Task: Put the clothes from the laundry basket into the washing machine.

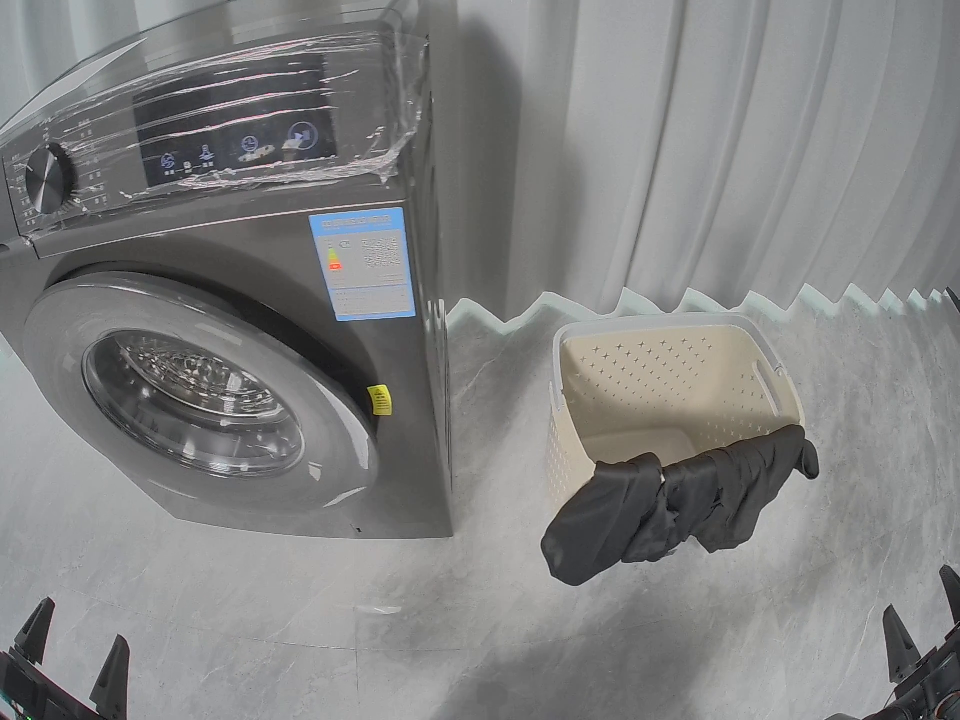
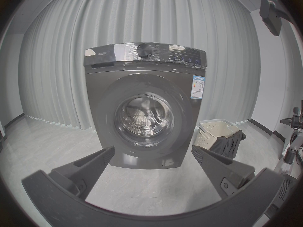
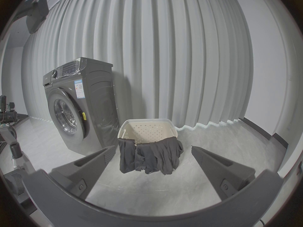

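A grey front-loading washing machine [image 1: 230,372] stands on the floor at the left, its round door [image 1: 195,402] shut. To its right sits a cream laundry basket [image 1: 680,372] with a black garment [image 1: 680,502] draped over its near rim. My left gripper [image 1: 70,657] is open, low at the near left, facing the washing machine [image 2: 143,104] from a distance. My right gripper [image 1: 925,622] is open at the near right, well short of the laundry basket [image 3: 148,131] and the black garment [image 3: 150,155]. Nothing is held.
White pleated curtains [image 1: 700,122] hang behind the machine and basket. Grey stone-look floor [image 1: 400,622] lies open between the grippers and both objects. Clear plastic film covers the machine's control panel [image 1: 230,132].
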Robot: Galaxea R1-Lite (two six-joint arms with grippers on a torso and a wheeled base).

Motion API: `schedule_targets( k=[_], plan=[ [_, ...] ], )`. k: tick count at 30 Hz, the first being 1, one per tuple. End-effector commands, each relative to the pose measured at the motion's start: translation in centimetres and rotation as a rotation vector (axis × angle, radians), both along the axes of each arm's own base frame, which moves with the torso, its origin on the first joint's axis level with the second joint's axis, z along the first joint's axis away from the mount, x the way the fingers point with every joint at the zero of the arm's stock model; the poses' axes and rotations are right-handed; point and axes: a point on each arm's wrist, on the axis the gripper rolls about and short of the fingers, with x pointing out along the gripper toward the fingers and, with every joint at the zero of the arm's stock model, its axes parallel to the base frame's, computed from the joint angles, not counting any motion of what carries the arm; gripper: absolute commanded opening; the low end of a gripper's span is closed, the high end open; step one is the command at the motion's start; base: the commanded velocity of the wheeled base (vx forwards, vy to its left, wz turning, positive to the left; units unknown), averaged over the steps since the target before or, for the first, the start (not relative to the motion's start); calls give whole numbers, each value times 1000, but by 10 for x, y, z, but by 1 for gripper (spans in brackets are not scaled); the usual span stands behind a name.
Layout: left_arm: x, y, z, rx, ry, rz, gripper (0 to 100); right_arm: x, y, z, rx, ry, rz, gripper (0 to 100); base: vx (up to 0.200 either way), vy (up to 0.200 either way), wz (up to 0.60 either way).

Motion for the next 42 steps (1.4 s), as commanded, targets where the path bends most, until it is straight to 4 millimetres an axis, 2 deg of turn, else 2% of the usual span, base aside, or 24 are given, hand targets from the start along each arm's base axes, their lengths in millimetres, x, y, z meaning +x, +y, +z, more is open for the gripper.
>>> schedule_targets(
  k=[1, 26, 42],
  plan=[
    [0, 0, -5, -1, -1, -1, 100, 0, 0, -5, -1, 0, 0, 100, 0, 200, 0],
    [0, 0, -5, 1, -3, -1, 100, 0, 0, -5, -1, 0, 0, 100, 0, 200, 0],
    [0, 0, -5, 1, -1, -1, 100, 0, 0, -5, -1, 1, 0, 100, 0, 0, 0]
  ],
)
